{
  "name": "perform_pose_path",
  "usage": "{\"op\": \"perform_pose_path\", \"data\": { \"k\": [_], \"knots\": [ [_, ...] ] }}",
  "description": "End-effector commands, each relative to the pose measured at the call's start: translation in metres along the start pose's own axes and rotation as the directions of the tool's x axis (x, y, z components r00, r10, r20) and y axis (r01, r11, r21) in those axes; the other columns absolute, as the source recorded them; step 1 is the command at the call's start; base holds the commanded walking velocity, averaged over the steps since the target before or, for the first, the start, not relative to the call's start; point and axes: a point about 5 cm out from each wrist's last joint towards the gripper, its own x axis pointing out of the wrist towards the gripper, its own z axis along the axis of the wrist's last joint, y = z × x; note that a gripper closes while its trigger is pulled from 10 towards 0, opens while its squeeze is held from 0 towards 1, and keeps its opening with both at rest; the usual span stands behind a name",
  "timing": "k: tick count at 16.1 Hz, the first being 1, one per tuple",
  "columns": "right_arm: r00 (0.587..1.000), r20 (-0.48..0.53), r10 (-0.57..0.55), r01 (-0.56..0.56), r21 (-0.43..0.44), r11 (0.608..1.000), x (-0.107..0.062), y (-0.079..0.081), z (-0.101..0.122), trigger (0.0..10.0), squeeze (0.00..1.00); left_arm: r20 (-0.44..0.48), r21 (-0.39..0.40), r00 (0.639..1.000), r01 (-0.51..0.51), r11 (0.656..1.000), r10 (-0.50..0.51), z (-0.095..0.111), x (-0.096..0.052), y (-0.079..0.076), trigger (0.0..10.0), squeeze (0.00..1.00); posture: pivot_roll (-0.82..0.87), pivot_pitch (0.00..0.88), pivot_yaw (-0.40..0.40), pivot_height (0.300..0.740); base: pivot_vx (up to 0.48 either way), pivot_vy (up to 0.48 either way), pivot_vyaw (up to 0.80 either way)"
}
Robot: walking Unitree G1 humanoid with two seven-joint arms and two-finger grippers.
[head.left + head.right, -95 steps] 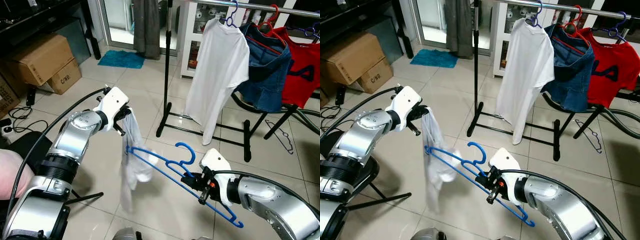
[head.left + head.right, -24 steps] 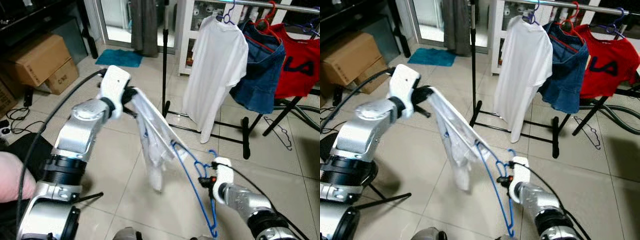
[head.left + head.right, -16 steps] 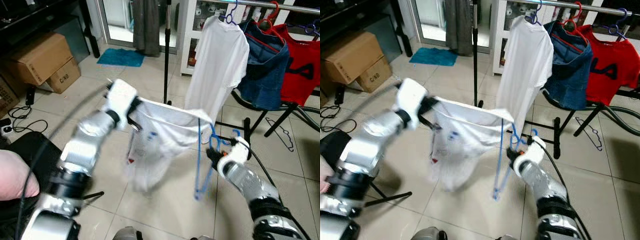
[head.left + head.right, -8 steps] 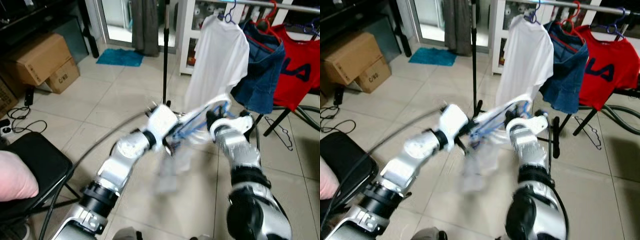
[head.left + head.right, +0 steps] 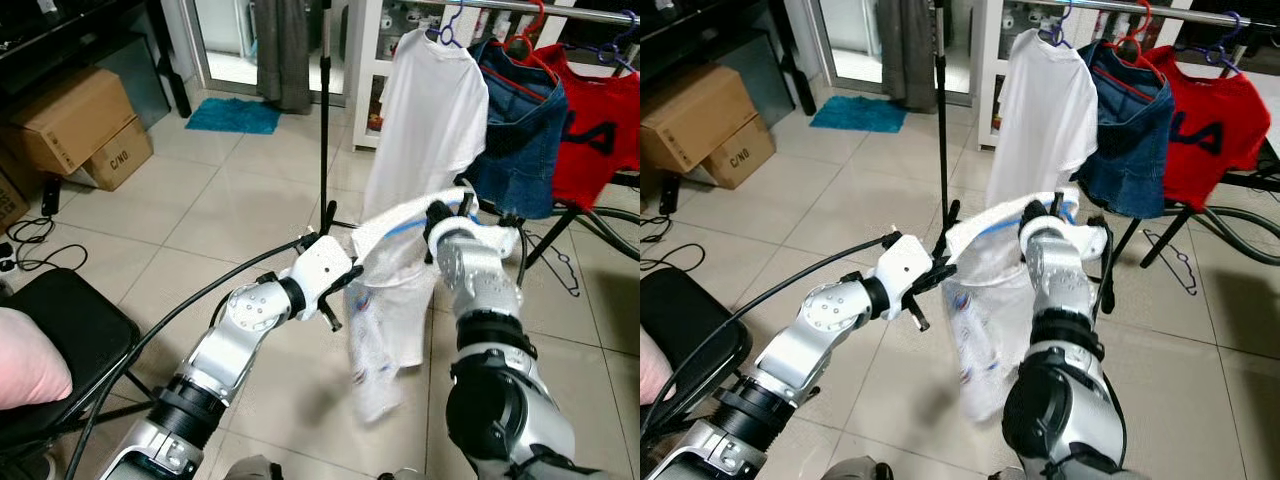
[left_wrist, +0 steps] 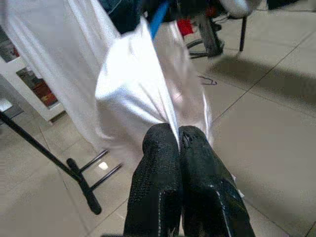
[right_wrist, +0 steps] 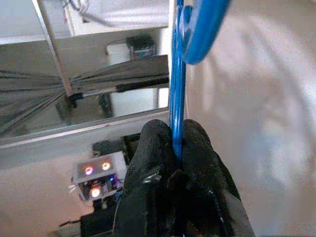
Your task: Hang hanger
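A blue hanger (image 7: 177, 98) carries a white garment (image 5: 388, 320), which droops towards the floor tiles in front of me. My right gripper (image 5: 441, 214) is shut on the hanger just below its hook (image 7: 200, 27), raised near the white T-shirt (image 5: 425, 110) on the rail. My left gripper (image 5: 336, 291) is shut on a fold of the white garment (image 6: 143, 94), lower and to the left of the hanger. The clothes rail (image 5: 560, 10) runs across the top right, above both grippers.
On the rail hang a denim piece (image 5: 522, 135) and a red shirt (image 5: 590, 110). The rack's black upright (image 5: 323, 100) and feet stand just behind the grippers. Cardboard boxes (image 5: 70, 125) sit at far left, a black chair (image 5: 60, 330) at near left, a loose hanger (image 5: 558, 268) on the floor.
Both arms have swung forward towards the rack with the hanger and garment. In the last half second the garment has dropped to hang lower below the hanger.
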Motion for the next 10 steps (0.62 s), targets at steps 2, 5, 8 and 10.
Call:
{"op": "perform_pose_path", "data": {
  "k": [2,5,8,10],
  "knots": [
    [0.995,-0.031,0.091,-0.092,-0.039,0.995,-0.001,0.025,0.0,10.0,0.0,-0.039,-0.029,0.994,-0.107,0.994,0.106,-0.013,-0.013,0.018,0.0,0.0,0.02,0.0,0.005,0.74,0.0,0.0,0.0],
    [0.989,-0.065,0.133,-0.138,-0.068,0.988,-0.005,0.033,0.008,10.0,0.0,0.033,-0.131,0.982,-0.18,0.975,0.186,-0.01,-0.032,0.042,0.0,0.0,0.02,0.0,-0.009,0.74,0.0,0.0,0.0],
    [0.99,-0.055,0.131,-0.135,-0.072,0.988,-0.009,0.032,0.015,10.0,0.0,0.158,-0.241,0.959,-0.192,0.951,0.234,0.001,-0.052,0.06,0.0,0.0,0.02,0.0,-0.018,0.74,0.0,0.0,0.0],
    [0.992,-0.049,0.119,-0.123,-0.077,0.989,-0.009,0.03,0.016,10.0,0.0,0.169,-0.243,0.966,-0.153,0.958,0.197,0.002,-0.058,0.057,0.0,0.0,0.02,0.0,-0.02,0.74,0.0,0.0,0.0]
  ]
}}
